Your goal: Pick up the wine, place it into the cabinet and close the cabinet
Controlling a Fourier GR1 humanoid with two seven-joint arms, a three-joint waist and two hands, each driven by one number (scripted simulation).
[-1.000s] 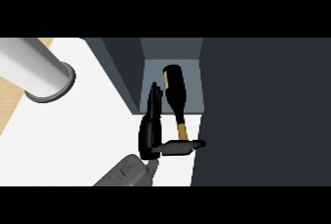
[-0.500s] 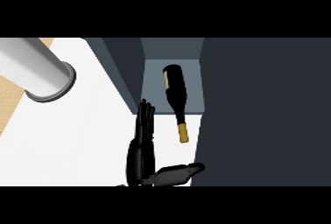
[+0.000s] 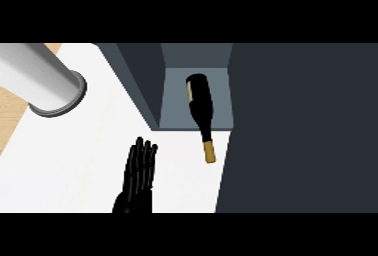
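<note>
The wine bottle [image 3: 199,106] is dark with a gold-capped neck. It lies in the open cabinet [image 3: 176,95], base toward the back, and its neck sticks out over the white counter [image 3: 74,160]. My left hand [image 3: 137,182] shows at the lower middle, below and left of the bottle's neck and apart from it. Its fingers are straight, point up the view and hold nothing. My right hand is out of the view.
A broad dark panel [image 3: 303,125], seemingly the cabinet's door, fills the right side of the view beside the opening. A large grey cylinder [image 3: 43,79] stands at the upper left. A wooden strip [image 3: 10,117] runs along the counter's left edge.
My left hand moved away from the bottle's neck, straightened its fingers and drew back down and left. The bottle stays lying in the cabinet.
</note>
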